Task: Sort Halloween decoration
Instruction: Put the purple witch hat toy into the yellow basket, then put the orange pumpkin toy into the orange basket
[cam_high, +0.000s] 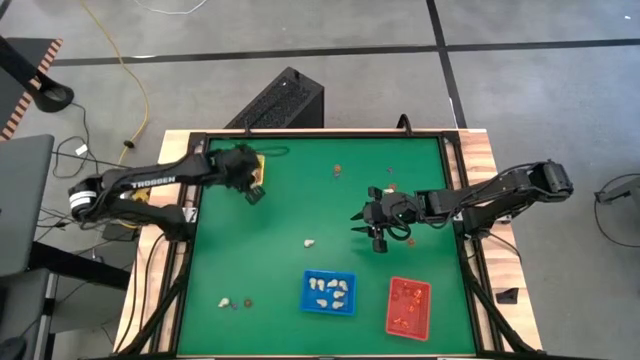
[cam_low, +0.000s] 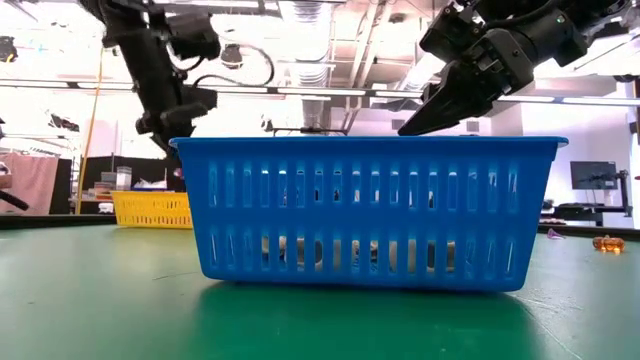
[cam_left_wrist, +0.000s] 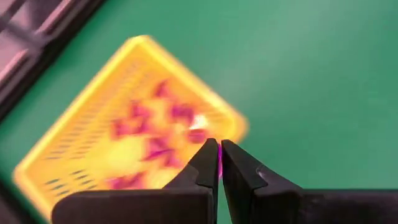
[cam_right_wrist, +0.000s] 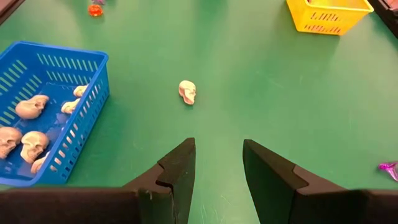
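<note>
- Step in hand, as I judge it: two sorts running at once, a purple piece going to yellow, a cream skull due for blue.
- Blue tray (cam_high: 329, 292), near edge of the counter (cam_high: 300, 200): holds several whitish-cream skulls (cam_right_wrist: 25, 107), nothing else seen in it.
- Red tray (cam_high: 409, 305), just beside the blue one: small orange-red bits lying inside; count not readable.
- Near left corner of the counter: two or three tiny trinkets (cam_high: 233, 301) loose, still unsorted.
- One loose cream skull (cam_right_wrist: 187, 92) on bare counter, mid-table, between the blue tray and the yellow tray.
- Right end effector (cam_high: 377, 224) hangs above the counter right of centre, fingers spread, nothing between them. Next move probably calls for reaching to that skull, lowering astride it and closing.
- Left end effector (cam_left_wrist: 219, 163) over the yellow tray (cam_high: 258, 166) at the far left, fingers pressed almost together on a sliver of purple trinket (cam_left_wrist: 219, 160). Next there: likely part the fingers so the piece falls inside.
- Yellow tray contents: blurred dark purple pieces (cam_left_wrist: 155, 127).
- Far side: a few orange-brown trinkets (cam_high: 338, 169) loose on the counter.
</note>
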